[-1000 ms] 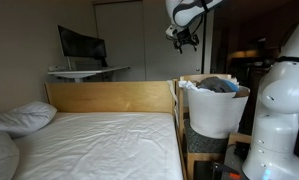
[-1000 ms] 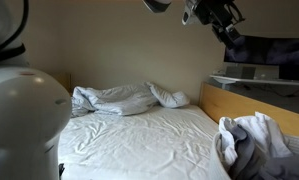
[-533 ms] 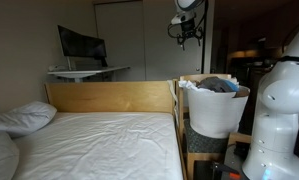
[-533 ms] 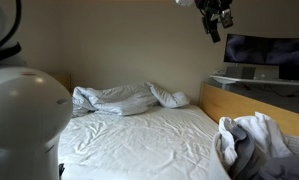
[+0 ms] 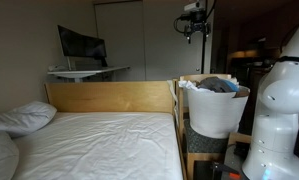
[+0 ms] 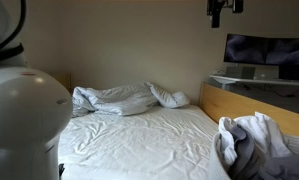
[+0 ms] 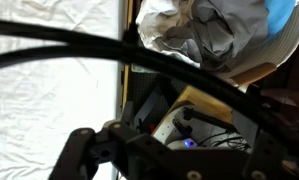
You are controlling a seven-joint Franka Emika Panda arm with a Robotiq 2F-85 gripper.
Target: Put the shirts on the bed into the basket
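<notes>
The white basket stands beside the foot of the bed, at the right of the wooden footboard. It holds a heap of grey and white shirts, which also show in an exterior view and in the wrist view. My gripper hangs high in the air above and behind the basket, near the top edge in both exterior views. It looks open and holds nothing. The bed's white sheet has no shirt showing on it.
The wooden footboard runs across the bed end. Pillows and a crumpled white blanket lie at the head. A monitor on a desk stands behind the footboard. Cables and a dark box lie below the basket.
The gripper has risen and swung sideways, away from above the bed edge towards a spot higher over the basket side. The shirts and basket have not moved.
</notes>
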